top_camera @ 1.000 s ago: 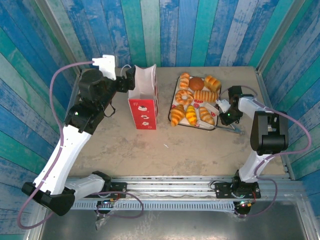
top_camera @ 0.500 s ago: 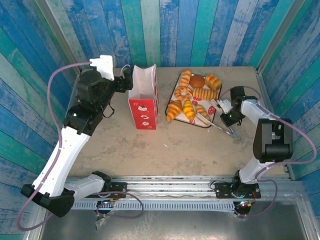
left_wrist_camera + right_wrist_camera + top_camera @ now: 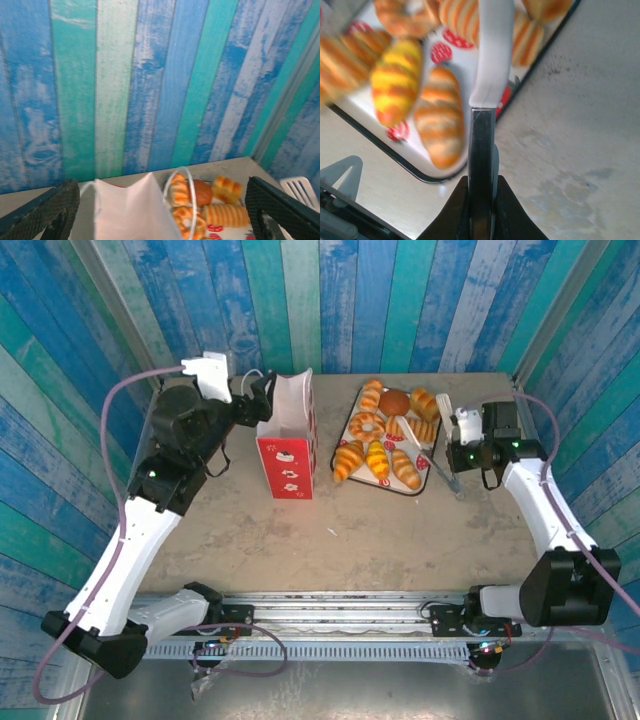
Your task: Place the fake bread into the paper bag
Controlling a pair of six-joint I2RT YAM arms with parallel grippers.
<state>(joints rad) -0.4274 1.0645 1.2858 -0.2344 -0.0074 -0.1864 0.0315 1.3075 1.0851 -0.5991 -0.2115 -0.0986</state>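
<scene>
**A:** Any sign of the fake bread (image 3: 385, 438)?

**B:** Heaped on a white tray (image 3: 427, 176) with red prints and a black rim, just right of centre in the upper half of the overhead frame. Croissants, a ring doughnut, a brown bun and ridged loaves, all glossy and packed close.

**A:** And the paper bag (image 3: 288, 445)?

**B:** Standing upright on the tan table (image 3: 380, 535), left of the tray and apart from it. White above, red below with white figures, mouth turned upward.

**A:** What of the left gripper (image 3: 265, 405)?

**B:** Up against the bag's upper left edge in the overhead frame. Spread wide in the left wrist view, with dark fingers (image 3: 42, 212) in the two bottom corners. Between them, low in the middle, the bag's white top and a thin cord handle (image 3: 189, 200), clear of both fingers. At lower right, a few pastries on the tray.

**A:** And the right gripper (image 3: 452, 465)?

**B:** Just right of the tray in the overhead frame. Clamped tight on tongs (image 3: 482, 135), with the metal shaft pinched between black fingers (image 3: 457, 210) at the bottom middle of the right wrist view. From there, a white end reaching up over the tray's corner beside a striped loaf. Too blurred to tell whether touching any bread.
</scene>
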